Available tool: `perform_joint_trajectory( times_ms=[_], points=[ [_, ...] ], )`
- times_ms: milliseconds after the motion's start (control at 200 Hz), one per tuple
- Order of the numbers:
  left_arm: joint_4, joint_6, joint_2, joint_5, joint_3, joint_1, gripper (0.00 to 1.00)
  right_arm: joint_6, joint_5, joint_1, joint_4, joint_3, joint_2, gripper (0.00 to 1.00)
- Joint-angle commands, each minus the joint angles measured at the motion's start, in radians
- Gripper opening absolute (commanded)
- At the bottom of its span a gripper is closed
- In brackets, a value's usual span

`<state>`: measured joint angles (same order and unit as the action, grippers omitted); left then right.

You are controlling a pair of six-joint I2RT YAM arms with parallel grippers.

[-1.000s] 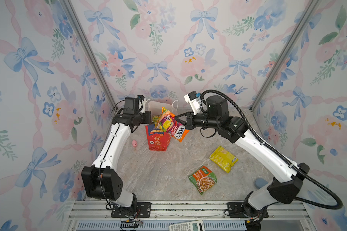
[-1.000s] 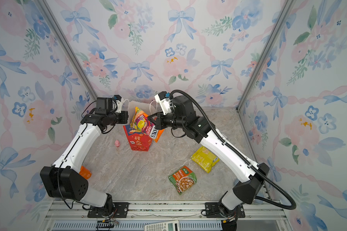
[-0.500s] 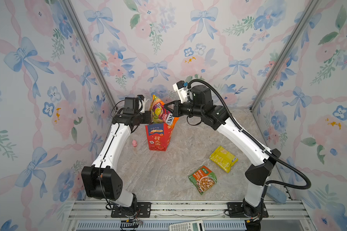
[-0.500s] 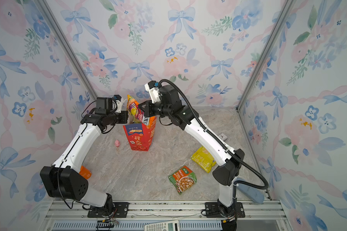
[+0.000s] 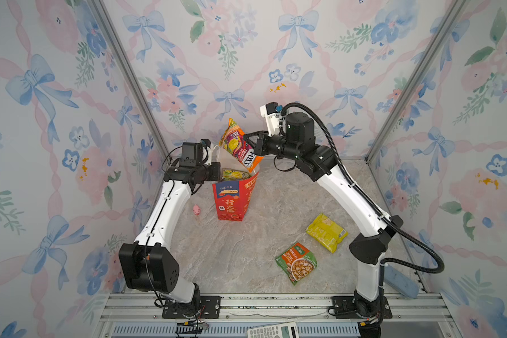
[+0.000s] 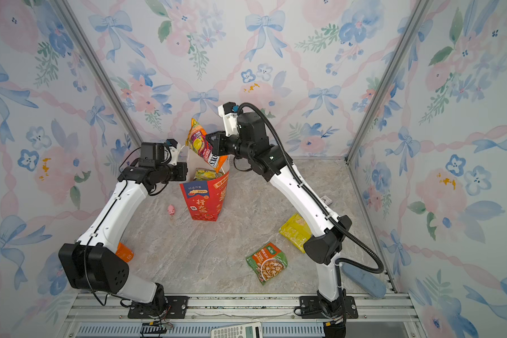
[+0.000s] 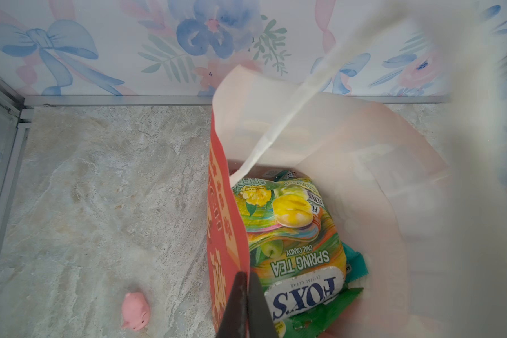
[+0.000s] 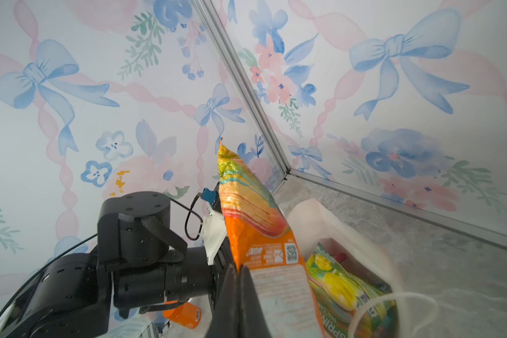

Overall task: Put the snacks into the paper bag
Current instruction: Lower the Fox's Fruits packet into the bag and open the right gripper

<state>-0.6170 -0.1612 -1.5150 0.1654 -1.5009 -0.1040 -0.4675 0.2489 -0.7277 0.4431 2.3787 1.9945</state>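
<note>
The right gripper is clamped on the orange FOX'S packet, dangling it tilted above the open mouth of the red paper bag — its lower end is close to the rim. The left gripper is pinched shut on the bag's wall at the rim, and a green FOX'S packet lies inside the bag. Well away from the bag, on the right arm's side, the yellow packet and the green-orange packet lie flat — a tiny pink toy sits near the bag.
</note>
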Motion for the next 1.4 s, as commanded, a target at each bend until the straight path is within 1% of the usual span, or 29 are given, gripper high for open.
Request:
perform_joint_trajectory(
  times_ms=[0, 230, 375, 525, 660, 725, 840, 915, 1115, 1140, 1395],
  points=[
    [0.005, 0.014, 0.016, 0.017, 0.013, 0.000, 0.00, -0.022, -0.034, 0.004, -0.045, 0.068, 0.059, 0.00],
    [0.005, 0.015, 0.013, 0.019, 0.012, 0.000, 0.00, -0.049, -0.059, -0.003, -0.027, 0.184, 0.173, 0.00],
    [0.005, 0.015, 0.009, 0.021, 0.011, 0.000, 0.00, -0.042, -0.074, -0.015, -0.011, 0.186, 0.199, 0.00],
    [0.005, 0.015, 0.007, 0.019, 0.012, 0.001, 0.00, -0.051, -0.074, -0.024, -0.044, 0.113, 0.173, 0.00],
    [0.005, 0.015, 0.005, 0.019, 0.013, 0.001, 0.00, -0.065, -0.086, -0.032, -0.102, 0.007, 0.123, 0.00],
    [0.004, 0.014, 0.004, 0.019, 0.012, 0.002, 0.00, -0.076, -0.103, -0.037, -0.134, -0.057, 0.091, 0.00],
    [0.005, 0.015, 0.004, 0.021, 0.011, 0.001, 0.00, -0.106, -0.145, -0.044, -0.248, -0.214, 0.022, 0.00],
    [0.005, 0.014, 0.004, 0.020, 0.012, 0.001, 0.00, -0.118, -0.163, -0.048, -0.289, -0.262, 0.002, 0.00],
    [0.005, 0.015, 0.002, 0.020, 0.011, 0.001, 0.00, -0.151, -0.139, -0.051, -0.320, -0.276, 0.013, 0.00],
    [0.005, 0.015, 0.001, 0.019, 0.012, 0.000, 0.00, -0.182, -0.135, -0.053, -0.321, -0.273, 0.019, 0.00],
    [0.005, 0.017, 0.003, 0.017, 0.012, 0.001, 0.00, -0.245, -0.093, -0.058, -0.338, -0.258, 0.061, 0.00]
  ],
)
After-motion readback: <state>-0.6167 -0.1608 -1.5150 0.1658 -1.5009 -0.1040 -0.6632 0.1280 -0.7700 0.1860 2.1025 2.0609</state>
